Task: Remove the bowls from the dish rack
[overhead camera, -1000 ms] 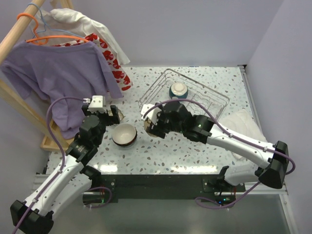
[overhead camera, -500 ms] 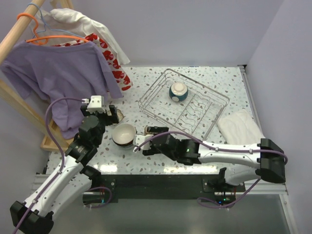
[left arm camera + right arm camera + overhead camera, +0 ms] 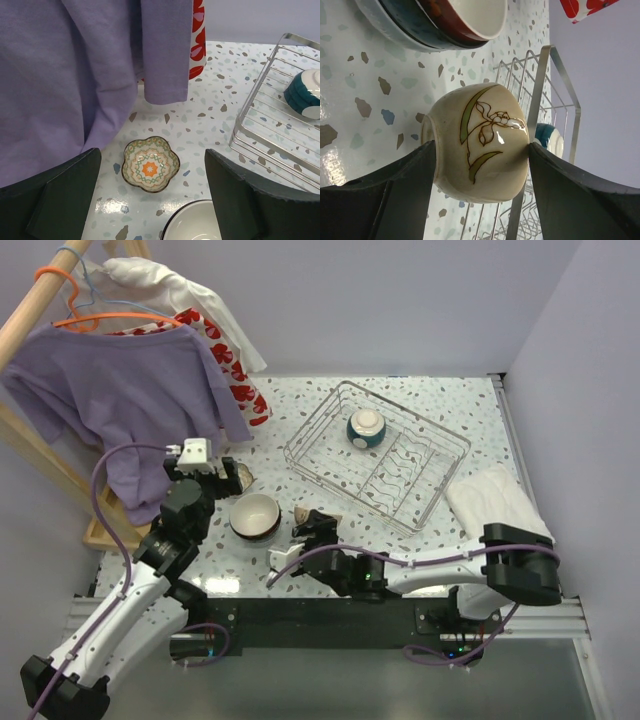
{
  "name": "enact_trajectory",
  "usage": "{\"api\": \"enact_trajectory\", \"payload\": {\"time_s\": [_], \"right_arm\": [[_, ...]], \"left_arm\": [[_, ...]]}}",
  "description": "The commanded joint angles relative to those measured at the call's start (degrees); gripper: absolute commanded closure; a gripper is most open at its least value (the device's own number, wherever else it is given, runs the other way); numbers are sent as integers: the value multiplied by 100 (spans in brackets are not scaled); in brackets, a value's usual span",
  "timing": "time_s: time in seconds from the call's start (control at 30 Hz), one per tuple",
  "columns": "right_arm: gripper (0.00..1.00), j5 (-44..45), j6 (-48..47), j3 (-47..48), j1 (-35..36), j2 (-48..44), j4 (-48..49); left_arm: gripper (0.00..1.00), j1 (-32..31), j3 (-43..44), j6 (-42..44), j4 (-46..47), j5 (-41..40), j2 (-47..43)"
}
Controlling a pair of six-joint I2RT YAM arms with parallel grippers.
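Right wrist view, right end effector clamped on a flower-painted cream bowl, stacked bowls beside on the worktop, left wrist view instead showing left end effector spread above a patterned dish, teal bowl in the dish rack beyond.

The strip of table between the stack of bowls and the near wall of the dish rack is tight. The right gripper, clamped on the cream bowl, fills most of it, with the stack just beside the bowl and the rack's corner wire close behind. The hanging purple shirt walls off the left, and a small flower-shaped dish lies below the wide-spread left gripper. From above the rack stands open except for the teal bowl at its far end, and a folded white towel covers the table just right of it.
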Motion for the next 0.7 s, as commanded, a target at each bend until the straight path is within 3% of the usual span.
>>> {"api": "enact_trajectory", "payload": {"time_s": [0.0, 0.27, 0.53, 0.67], "right_arm": [[100, 679, -662, -198, 207, 278, 1634], [100, 1277, -2086, -690, 672, 1385, 3911], [100, 1559, -1719, -735, 1015, 1685, 3589], [84, 1559, -1218, -673, 1103, 1562, 2974]], "left_arm": [[11, 29, -44, -16, 168, -141, -96], [11, 29, -70, -33, 186, -150, -105], [11, 29, -70, -16, 186, -114, -87], [11, 29, -79, -7, 204, -97, -78]]}}
